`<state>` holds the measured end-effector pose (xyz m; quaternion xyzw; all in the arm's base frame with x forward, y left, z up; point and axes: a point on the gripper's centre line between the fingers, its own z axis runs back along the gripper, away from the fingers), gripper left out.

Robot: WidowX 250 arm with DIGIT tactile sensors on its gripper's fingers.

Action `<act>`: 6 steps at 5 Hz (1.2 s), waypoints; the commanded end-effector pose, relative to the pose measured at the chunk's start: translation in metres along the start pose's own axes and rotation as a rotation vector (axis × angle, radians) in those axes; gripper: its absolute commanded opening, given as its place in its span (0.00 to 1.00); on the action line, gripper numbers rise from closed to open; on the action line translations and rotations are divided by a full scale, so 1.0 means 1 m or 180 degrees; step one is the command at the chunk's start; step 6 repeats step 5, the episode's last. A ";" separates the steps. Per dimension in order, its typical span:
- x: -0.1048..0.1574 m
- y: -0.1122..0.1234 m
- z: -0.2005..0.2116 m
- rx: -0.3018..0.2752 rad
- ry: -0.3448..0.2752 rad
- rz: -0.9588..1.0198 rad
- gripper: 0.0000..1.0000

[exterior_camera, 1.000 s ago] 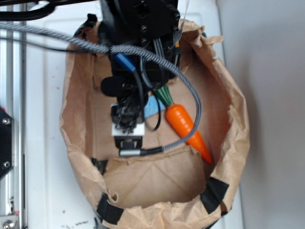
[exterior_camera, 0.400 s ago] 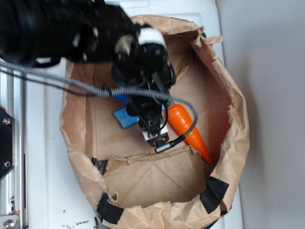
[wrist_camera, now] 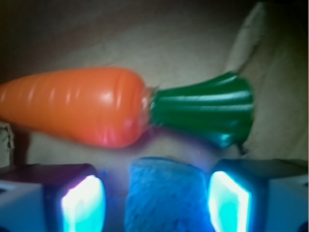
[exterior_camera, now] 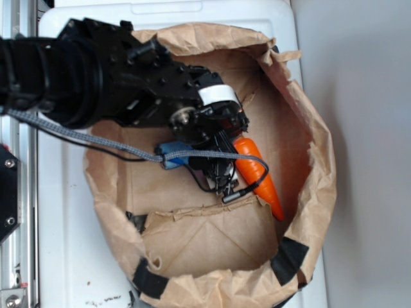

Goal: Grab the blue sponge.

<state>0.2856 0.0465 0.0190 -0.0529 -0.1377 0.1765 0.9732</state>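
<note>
Gripper lowered over the sponge inside the paper bag, jaws straddling it before closure.

The bag [exterior_camera: 308, 160] lies open on the white surface; the arm [exterior_camera: 83, 77] reaches in from the left, and the carrot [exterior_camera: 253, 170] lies on the bag floor just beside the gripper [wrist_camera: 157, 200]. The sponge [wrist_camera: 166, 195] lies on the bag floor near its middle, its end between the two fingers [wrist_camera: 82, 203]; in the exterior view only its left part [exterior_camera: 170, 156] shows from under the wrist. The jaws stand wide apart with a visible gap on each side of the sponge, holding nothing. By these views the step in hand is final alignment; the next move calls for closing squarely on the sponge without nudging the carrot, then lifting.
</note>
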 end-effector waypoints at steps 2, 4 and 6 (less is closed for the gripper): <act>0.019 -0.026 0.084 -0.0609 -0.0006 -0.0393 0.00; 0.039 -0.021 0.152 -0.0909 0.0264 -0.0149 0.00; 0.028 -0.021 0.145 -0.0768 0.0145 -0.0596 0.72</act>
